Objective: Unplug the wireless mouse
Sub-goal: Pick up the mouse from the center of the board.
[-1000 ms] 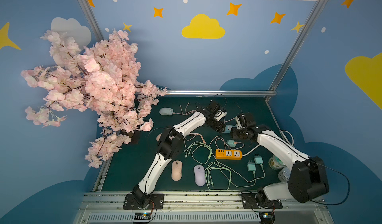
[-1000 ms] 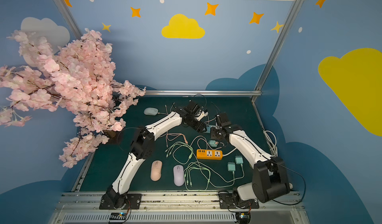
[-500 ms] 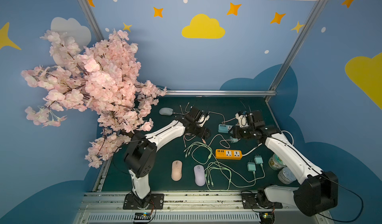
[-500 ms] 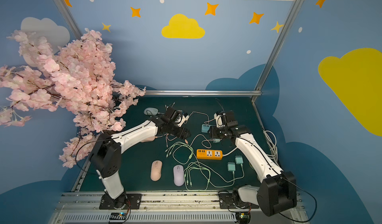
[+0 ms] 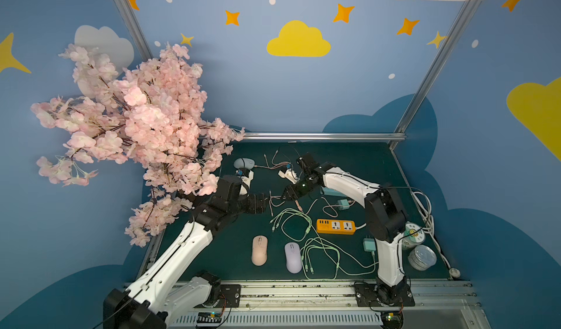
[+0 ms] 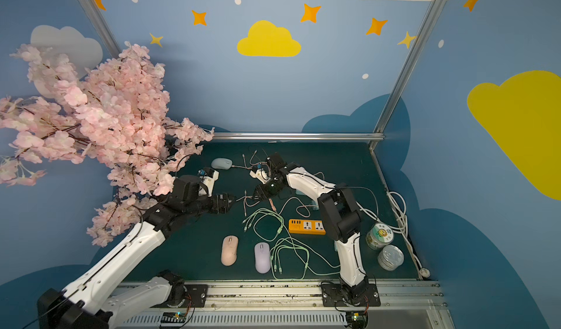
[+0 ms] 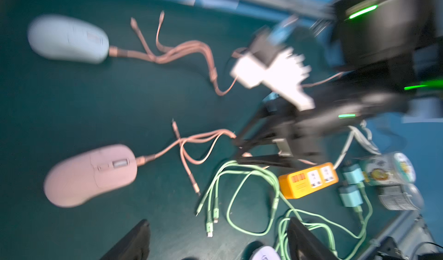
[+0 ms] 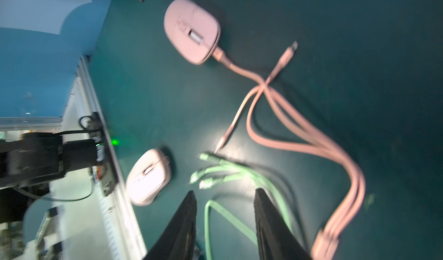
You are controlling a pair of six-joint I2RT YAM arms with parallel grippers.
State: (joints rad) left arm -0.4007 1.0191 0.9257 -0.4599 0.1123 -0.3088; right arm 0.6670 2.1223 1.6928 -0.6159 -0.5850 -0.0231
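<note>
Not done. Two mice have a cable in them: the grey mouse (image 5: 243, 162) at the back of the surface (image 5: 349, 160), and the pink mouse (image 7: 90, 174), which the left arm hides in both top views but both wrist views show. The plug (image 7: 143, 159) sits fully in the pink mouse's nose. The pink cable (image 7: 165, 149) runs from it, splits into spare ends and heads toward the right tool (image 8: 224, 194). The second pink cable (image 7: 134, 55) is seated in the grey mouse too. Can't tell which mouse is meant; the pink one looks likelier, since both tools are near its cable.

Right tool: fingers apart, nothing between them, only green cables (image 8: 211, 158) on the surface below. The pink cable's thick joint (image 8: 323, 244) lies just beside one finger, not gripped. Left tool (image 7: 217, 232): spread wide, empty, over the green cable ends.

The peach mouse (image 5: 259, 250) and lilac mouse (image 5: 293, 257) near the front edge have no cable. The orange power strip (image 5: 335, 226) is untouched.

Left to do, as I judge it: pin the mouse body, take the plug or the cable close to it, pull apart. Looks like the approach stage, with no contact on mouse or plug.
</note>
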